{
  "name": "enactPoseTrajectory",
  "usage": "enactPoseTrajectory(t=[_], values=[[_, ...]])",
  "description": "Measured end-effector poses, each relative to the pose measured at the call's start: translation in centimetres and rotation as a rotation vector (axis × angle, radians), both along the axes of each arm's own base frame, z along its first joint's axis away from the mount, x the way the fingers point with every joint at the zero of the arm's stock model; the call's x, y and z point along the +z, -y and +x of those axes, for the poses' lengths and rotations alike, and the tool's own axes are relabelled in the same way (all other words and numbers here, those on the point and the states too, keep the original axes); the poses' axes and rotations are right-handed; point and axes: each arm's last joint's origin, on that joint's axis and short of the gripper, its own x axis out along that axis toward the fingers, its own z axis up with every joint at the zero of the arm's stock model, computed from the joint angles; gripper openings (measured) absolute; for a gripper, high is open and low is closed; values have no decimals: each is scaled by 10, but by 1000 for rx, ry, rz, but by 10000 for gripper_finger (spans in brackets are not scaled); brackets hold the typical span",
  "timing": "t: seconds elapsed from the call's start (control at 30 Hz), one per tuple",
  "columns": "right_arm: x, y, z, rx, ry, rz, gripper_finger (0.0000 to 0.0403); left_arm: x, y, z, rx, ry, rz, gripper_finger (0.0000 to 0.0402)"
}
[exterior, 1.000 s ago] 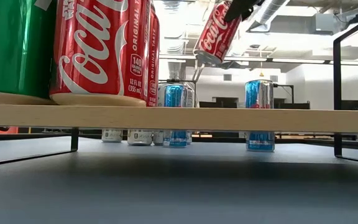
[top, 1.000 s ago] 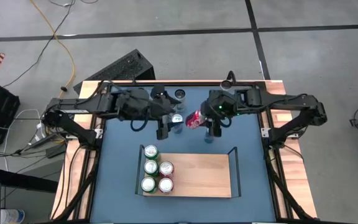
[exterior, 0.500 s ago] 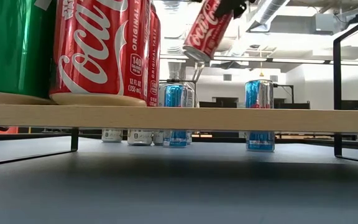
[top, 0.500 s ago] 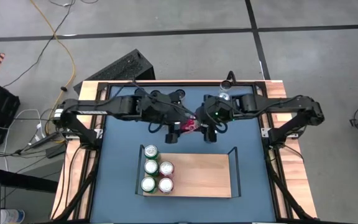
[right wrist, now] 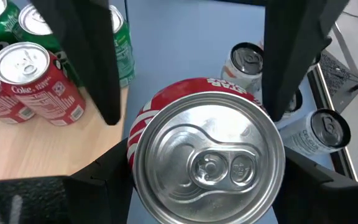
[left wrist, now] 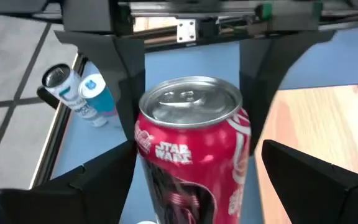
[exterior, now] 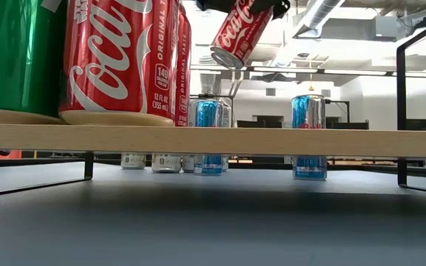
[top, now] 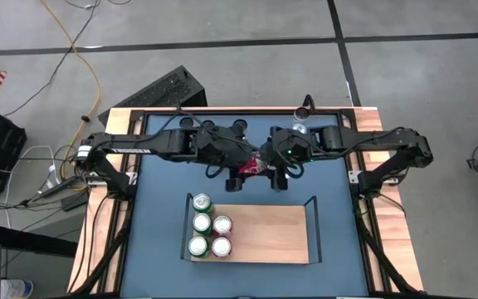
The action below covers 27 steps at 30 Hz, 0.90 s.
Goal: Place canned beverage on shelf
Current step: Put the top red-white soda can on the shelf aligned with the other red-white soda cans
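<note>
A red Coca-Cola can (top: 251,169) hangs tilted in the air beyond the shelf's far edge, between my two grippers. My right gripper (top: 274,172) is shut on it. My left gripper (top: 237,170) is open, and its fingers (left wrist: 98,186) stand on either side of the can's lower half. I cannot see them touching it. The shelf (top: 264,232), a light-wood board with black end rails, carries several red and green cans (top: 206,226) on its left part. In the low view the can (exterior: 239,33) is high above the table. My right gripper pinches the can's side wall near its top end (right wrist: 142,143) between its two fingers. The fingers come from the table's right, along the can's length, and the lid faces the wrist camera. The can is lifted clear and tilted, its bottom end (exterior: 220,58) pointing down and left.
Blue and white cans (exterior: 209,137) (exterior: 309,137) stand on the blue tabletop beyond the shelf, below the grippers. More cans (top: 239,126) (top: 304,112) stand at the table's far edge. The shelf's right two thirds (top: 280,237) are bare wood.
My left gripper has moved toward the table's right, up to the can, and its fingers now stand around the can's lower half. My right gripper has carried the can a little toward the table's left, and the can has tipped further from upright.
</note>
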Motion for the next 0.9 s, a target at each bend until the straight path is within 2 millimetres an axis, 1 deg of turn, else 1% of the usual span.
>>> enactPoseTrajectory(t=[0.17,0.33,0.43,0.63,0.9], values=[[0,-2,0,19,-2,-10,281,-11,0,8,-2,-33,2,332],[-1,-2,0,18,-11,-9,281,-11,0,9,-8,-27,-3,330],[-1,-4,0,30,-9,-8,281,-10,1,9,-36,-22,-28,317],[-1,-8,-1,44,-14,-13,282,-10,2,9,-46,-19,-43,264],[-2,-8,-2,41,-23,-7,282,-8,4,9,-51,0,-56,261]])
